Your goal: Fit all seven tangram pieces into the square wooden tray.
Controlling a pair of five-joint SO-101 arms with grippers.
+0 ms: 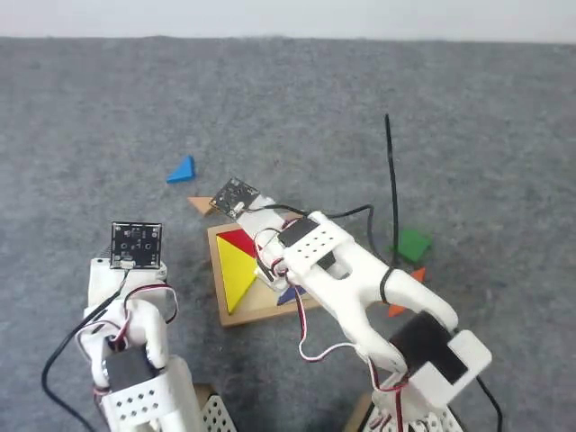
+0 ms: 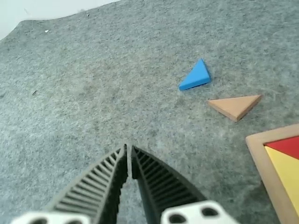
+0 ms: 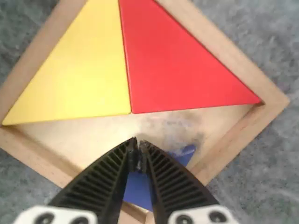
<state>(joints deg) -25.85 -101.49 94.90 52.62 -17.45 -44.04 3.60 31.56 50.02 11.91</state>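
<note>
The square wooden tray (image 1: 223,310) holds a yellow triangle (image 1: 234,270) and a red triangle (image 1: 238,240) side by side. My right gripper (image 3: 138,143) is shut, its tips down on the tray's bare floor (image 3: 79,135). A dark blue piece (image 3: 183,154) lies under its fingers near a tray corner (image 1: 288,295). My left gripper (image 2: 129,149) is shut and holds nothing, low over the grey felt to the left of the tray. Ahead of it lie a light blue triangle (image 2: 196,76) and a tan triangle (image 2: 235,105), both outside the tray (image 2: 258,154).
A green piece (image 1: 412,243) and an orange piece (image 1: 417,274) (image 1: 396,310) lie on the felt right of the tray, beside the right arm. A black cable (image 1: 391,180) rises behind them. Grey felt (image 1: 108,117) covers the table.
</note>
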